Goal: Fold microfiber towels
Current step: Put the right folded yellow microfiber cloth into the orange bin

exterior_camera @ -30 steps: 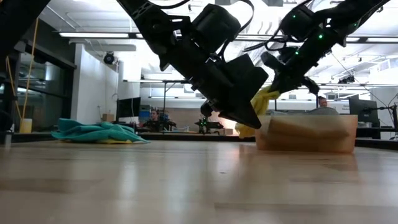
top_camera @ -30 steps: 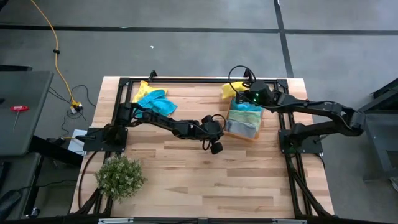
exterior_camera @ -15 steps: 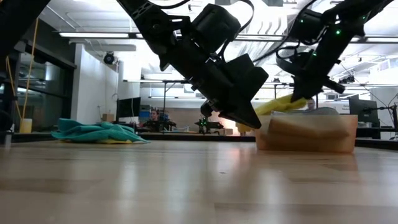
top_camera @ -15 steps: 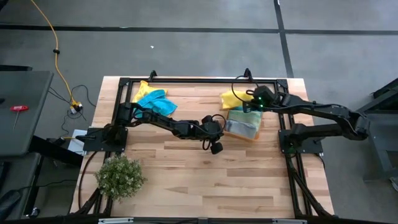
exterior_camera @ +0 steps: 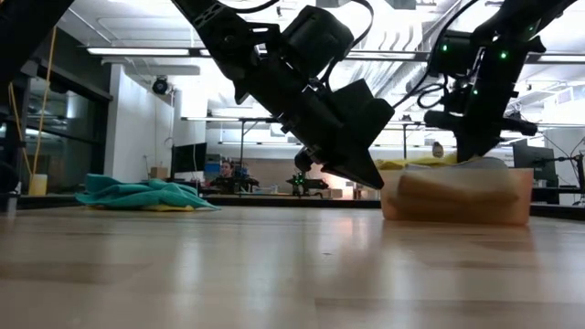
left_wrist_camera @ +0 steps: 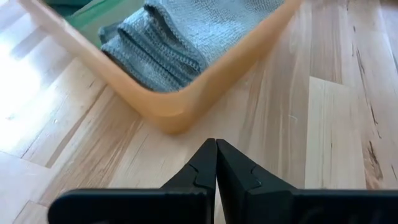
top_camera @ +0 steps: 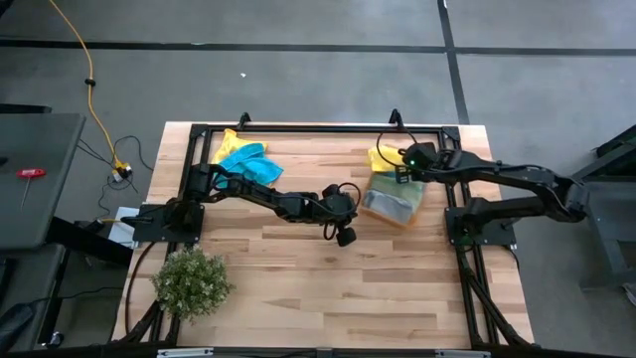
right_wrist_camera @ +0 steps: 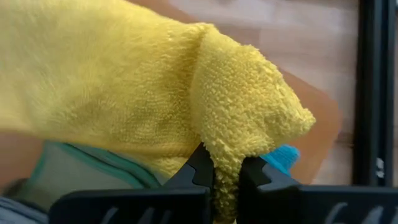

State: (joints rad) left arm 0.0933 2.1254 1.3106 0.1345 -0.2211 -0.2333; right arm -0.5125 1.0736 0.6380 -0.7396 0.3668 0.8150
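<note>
The wooden table (top_camera: 328, 278) carries both arms, and the work now sits at its far right part, where the orange bin (top_camera: 395, 204) stands with folded towels (left_wrist_camera: 186, 37) already stacked inside it. The right gripper (top_camera: 402, 167) hangs directly above the far end of this bin, and its two fingers are pressed together on a fold of the yellow towel (right_wrist_camera: 155, 106), which is pinched between them and bunches over the teal and green cloth below. In the high view the yellow cloth lies across the far edge of the bin, mostly over the bin and a little beyond its rim, so the thing the next move depends on is straight down from the gripper, not to the side. I judge that the coming move is to lower and let go, and it will work only if the towel stays over the opening and does not slide over the far rim. The left gripper (left_wrist_camera: 216, 163) waits just beside the near corner of the bin, low over the wood, with its fingers together and holding nothing. More unfolded cloths, the teal and yellow heap (top_camera: 243, 159), lie well apart at the far left, nearer to the left arm.
</note>
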